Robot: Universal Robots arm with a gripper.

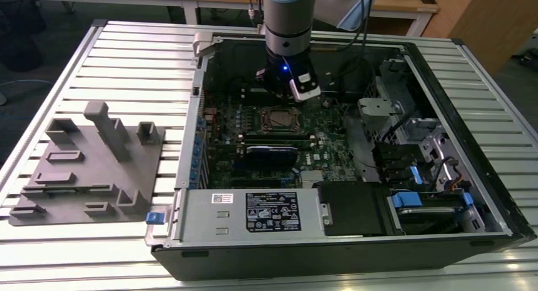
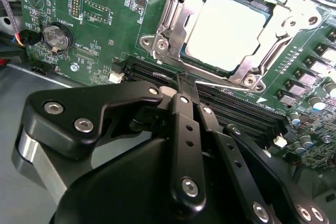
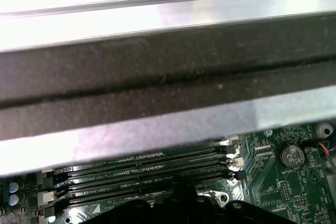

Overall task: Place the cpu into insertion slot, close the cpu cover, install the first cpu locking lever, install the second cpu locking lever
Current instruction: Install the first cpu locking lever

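Open computer case (image 1: pixel 496 196) on the ribbed metal counter (image 1: pixel 126 58), taking up its middle and the side toward the exterior view's right. Near the counter's edge on the exterior view's left, a grey moulded fixture tray (image 1: pixel 92 171), well apart from the work. Along the case's near wall, a power supply box (image 1: pixel 252 212). Beyond that, the green circuit board (image 1: pixel 328 143), with the insertion slot (image 1: pixel 281 119) about at its centre.

Down into the case from above: the arm, with the hand (image 1: pixel 284 97) just beside the slot's far edge. In the second wrist view, the hand (image 2: pixel 185 83) narrow, fingers (image 2: pixel 184 114) drawn together to a single tip. Hovers at the slot's rim, right by a thin bright locking lever (image 2: pixel 226 86) running along that side. Cannot tell whether touching it, but nothing is pinched between the tips.

The cpu (image 2: pixel 226 27) seated flat in the slot, dull silver top up. The cpu cover (image 2: pixel 167 19) down over it, framing the chip through its window. Alongside the socket, under the fingertips, long black memory slots (image 2: pixel 236 111). Farther along the board, a round coin battery (image 2: pixel 53 35).
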